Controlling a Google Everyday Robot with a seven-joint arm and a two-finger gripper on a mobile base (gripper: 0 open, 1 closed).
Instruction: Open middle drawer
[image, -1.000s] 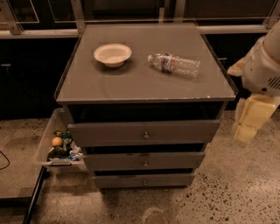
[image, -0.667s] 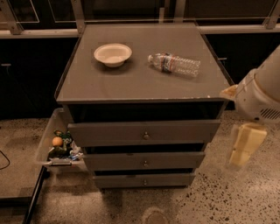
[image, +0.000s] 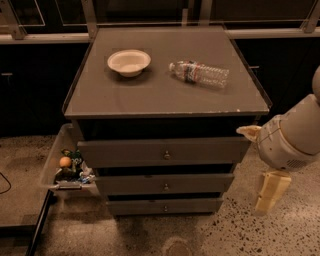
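The grey cabinet has three stacked drawers. The middle drawer is a wide grey front with a small round knob at its centre, and it looks closed. The taller top drawer is above it and the slim bottom drawer below it. My gripper hangs at the right of the cabinet, about level with the middle and bottom drawers and apart from them. It holds nothing that I can see.
On the cabinet top stand a white bowl and a lying plastic water bottle. A clear bin with small items sits at the cabinet's left. Speckled floor lies in front, and dark cabinets stand behind.
My arm and gripper have moved down and slightly left, closer to the cabinet's right side. The drawers, bowl and bottle have not moved.
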